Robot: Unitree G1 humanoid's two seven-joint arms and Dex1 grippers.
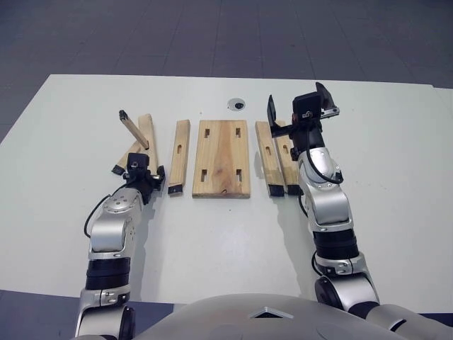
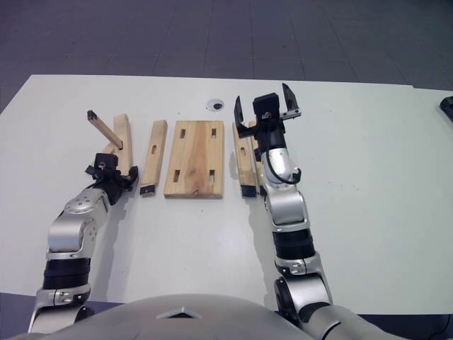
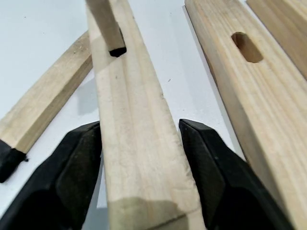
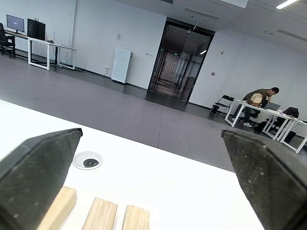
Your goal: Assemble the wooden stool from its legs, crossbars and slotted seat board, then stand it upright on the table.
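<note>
The slotted seat board (image 1: 222,157) lies flat at the table's middle. One leg (image 1: 180,152) lies just left of it, and two more legs (image 1: 267,156) lie side by side on its right. Further left, my left gripper (image 1: 141,170) is shut on the near end of a leg (image 3: 139,143) that has a crossbar (image 1: 133,127) stuck in its slot and slanting up. Another wooden piece (image 3: 43,105) lies partly under that leg. My right gripper (image 1: 298,104) is raised above the far ends of the right legs, open and holding nothing.
A round cable grommet (image 1: 238,104) sits in the white table (image 1: 382,142) just beyond the seat board. Bare tabletop spreads to the right of my right arm and along the near edge.
</note>
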